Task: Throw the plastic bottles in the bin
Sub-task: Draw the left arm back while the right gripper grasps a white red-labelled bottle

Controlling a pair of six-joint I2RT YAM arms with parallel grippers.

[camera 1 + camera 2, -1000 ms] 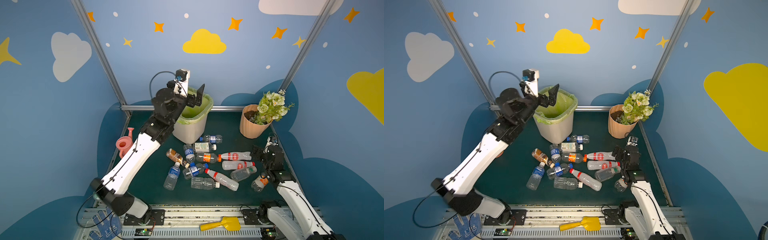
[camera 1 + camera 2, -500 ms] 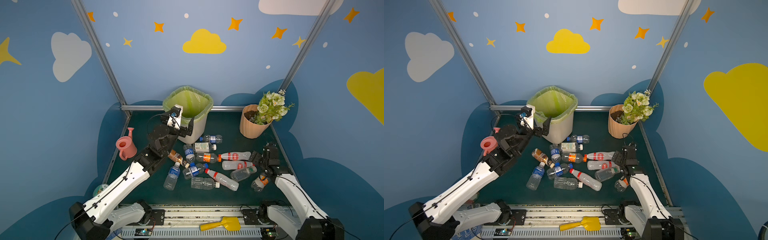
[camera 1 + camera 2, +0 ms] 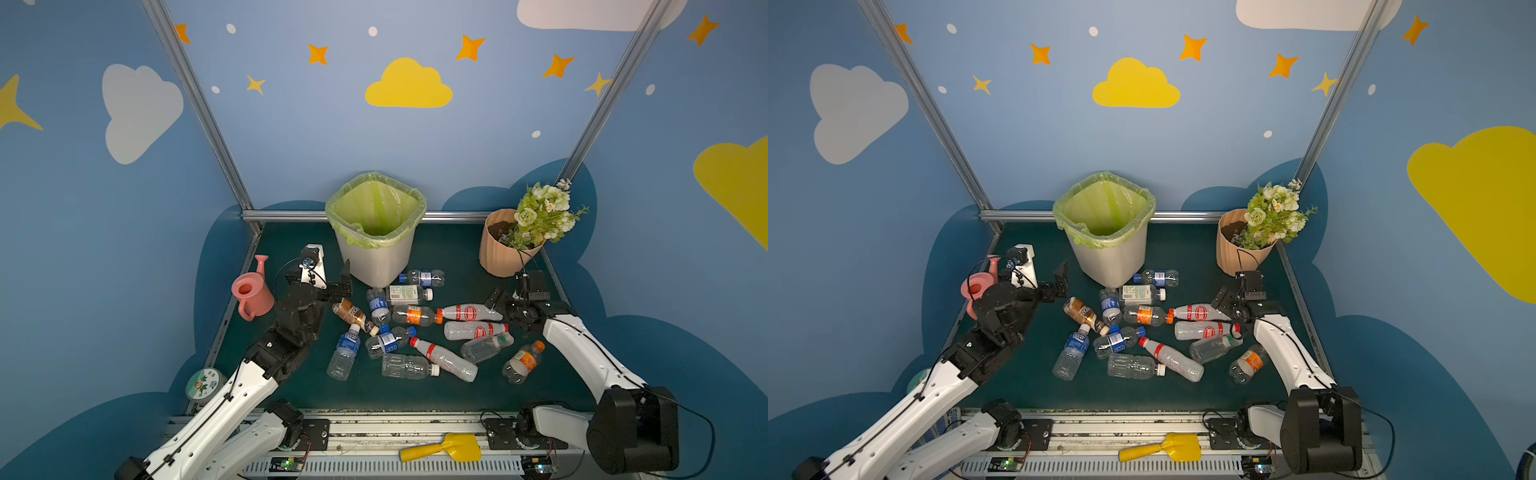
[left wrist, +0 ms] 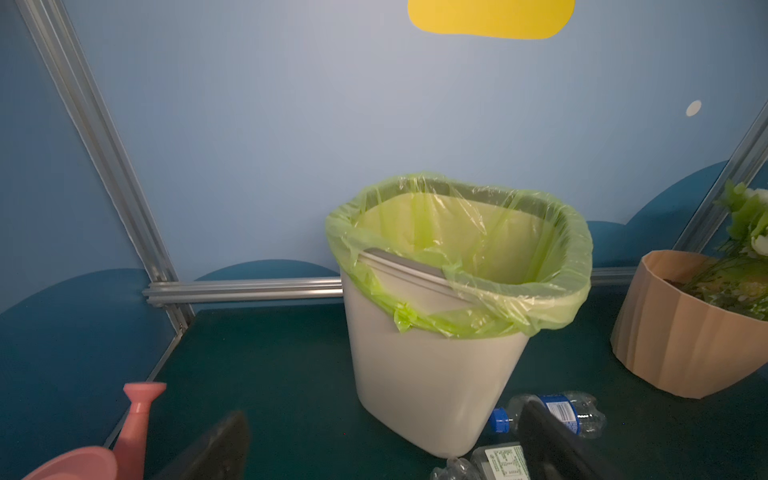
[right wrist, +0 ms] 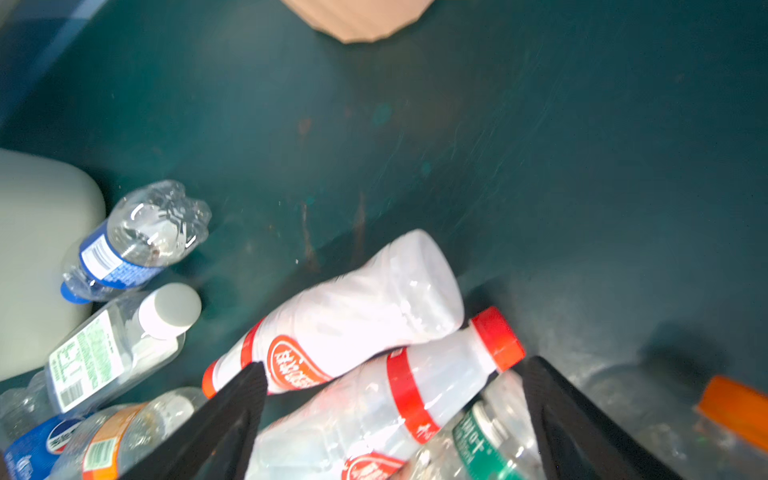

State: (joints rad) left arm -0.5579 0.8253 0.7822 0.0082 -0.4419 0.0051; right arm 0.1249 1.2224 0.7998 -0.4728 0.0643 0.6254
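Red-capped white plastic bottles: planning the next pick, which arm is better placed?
Right: the right tool, open, frames a red-capped white plastic bottle; the left tool, also open, faces the off-white lined bin instead.

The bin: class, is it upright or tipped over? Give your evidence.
Upright. The bin stands on its base with its bag-lined mouth facing up; the left wrist view shows the same.
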